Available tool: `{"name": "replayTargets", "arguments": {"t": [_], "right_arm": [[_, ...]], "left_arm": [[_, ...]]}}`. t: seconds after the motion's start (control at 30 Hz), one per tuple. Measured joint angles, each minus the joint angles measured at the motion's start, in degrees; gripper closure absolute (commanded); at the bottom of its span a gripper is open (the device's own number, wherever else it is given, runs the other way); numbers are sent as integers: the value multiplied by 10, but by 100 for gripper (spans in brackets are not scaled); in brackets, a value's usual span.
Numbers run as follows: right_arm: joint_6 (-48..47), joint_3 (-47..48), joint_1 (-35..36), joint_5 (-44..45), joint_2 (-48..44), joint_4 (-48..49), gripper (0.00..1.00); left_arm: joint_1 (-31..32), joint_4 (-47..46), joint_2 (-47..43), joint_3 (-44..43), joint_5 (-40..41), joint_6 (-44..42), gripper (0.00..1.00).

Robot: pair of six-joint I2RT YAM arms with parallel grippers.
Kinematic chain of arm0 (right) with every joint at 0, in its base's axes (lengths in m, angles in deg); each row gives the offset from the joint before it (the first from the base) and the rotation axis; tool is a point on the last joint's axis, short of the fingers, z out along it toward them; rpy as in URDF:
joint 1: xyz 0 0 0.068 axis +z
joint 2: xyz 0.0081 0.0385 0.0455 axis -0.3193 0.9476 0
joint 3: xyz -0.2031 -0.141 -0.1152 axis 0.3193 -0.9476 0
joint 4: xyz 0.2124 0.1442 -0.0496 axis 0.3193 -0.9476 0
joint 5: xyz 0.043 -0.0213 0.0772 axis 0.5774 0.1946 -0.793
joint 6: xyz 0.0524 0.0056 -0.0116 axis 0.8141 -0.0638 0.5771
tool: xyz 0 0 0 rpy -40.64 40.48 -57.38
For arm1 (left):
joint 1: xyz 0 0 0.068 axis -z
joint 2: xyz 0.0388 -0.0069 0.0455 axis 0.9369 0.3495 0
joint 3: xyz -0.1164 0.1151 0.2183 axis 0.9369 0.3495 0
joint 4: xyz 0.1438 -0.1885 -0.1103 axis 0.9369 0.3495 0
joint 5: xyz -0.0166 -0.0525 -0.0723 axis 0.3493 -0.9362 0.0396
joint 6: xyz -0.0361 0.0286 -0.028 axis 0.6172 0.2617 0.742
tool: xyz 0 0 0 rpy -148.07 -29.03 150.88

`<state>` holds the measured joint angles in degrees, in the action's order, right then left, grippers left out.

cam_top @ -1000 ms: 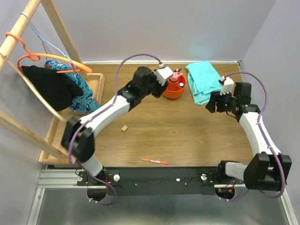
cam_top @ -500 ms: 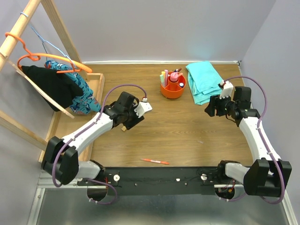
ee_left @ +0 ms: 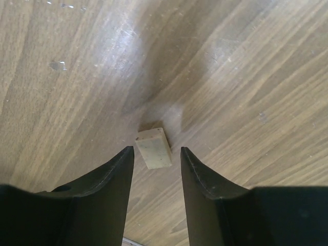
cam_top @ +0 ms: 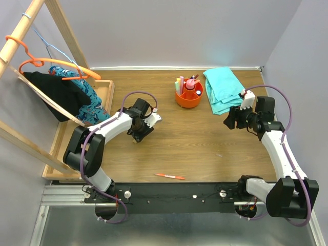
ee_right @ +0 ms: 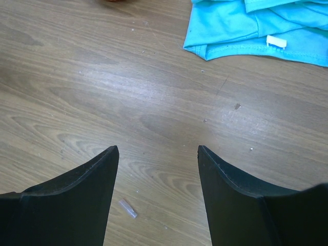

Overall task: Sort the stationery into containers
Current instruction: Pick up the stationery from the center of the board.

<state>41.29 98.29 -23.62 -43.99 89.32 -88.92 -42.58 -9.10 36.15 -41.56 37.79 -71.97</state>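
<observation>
Wood tabletop (cam_top: 205, 148), eraser (ee_left: 153, 148) between left end effector (ee_left: 157, 149)

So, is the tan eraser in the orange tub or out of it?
Out. The tan eraser lies on the table inside the open left claw, far from the orange tub.

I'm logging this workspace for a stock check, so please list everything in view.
eraser: one, tan, on the table between the left fingers
pen: one, red, near table edge
tub: one, orange, far centre of the table
highlighters: a few, pastel, standing in the tub
bottle: one, pink, in the tub
cloth: one, teal, right of the tub
tray: one, wooden, table's left side
hangers: two, orange and light blue, on the wooden rack, far left
left gripper: black, open, straddling the eraser
right gripper: black, open, above bare table
</observation>
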Motion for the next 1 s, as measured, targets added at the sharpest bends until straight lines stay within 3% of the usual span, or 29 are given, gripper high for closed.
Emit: {"name": "replayTargets", "arguments": {"t": [0.37, 0.53, 0.6, 0.77, 1.0], "right_arm": [[0, -4, 0, 0, -16, 0, 29], [0, -6, 0, 0, -19, 0, 29], [0, -6, 0, 0, -21, 0, 29], [0, -6, 0, 0, -21, 0, 29], [1, -6, -3, 0, -24, 1, 29]], "left_arm": [[-2, 1, 35, -15, 23, 21, 54], [-2, 2, 52, -18, 23, 26, 61], [-2, 5, 58, -23, 23, 28, 69], [-2, 16, 68, -41, 15, 35, 71], [62, 58, 43, -103, -4, 35, 71]]}}
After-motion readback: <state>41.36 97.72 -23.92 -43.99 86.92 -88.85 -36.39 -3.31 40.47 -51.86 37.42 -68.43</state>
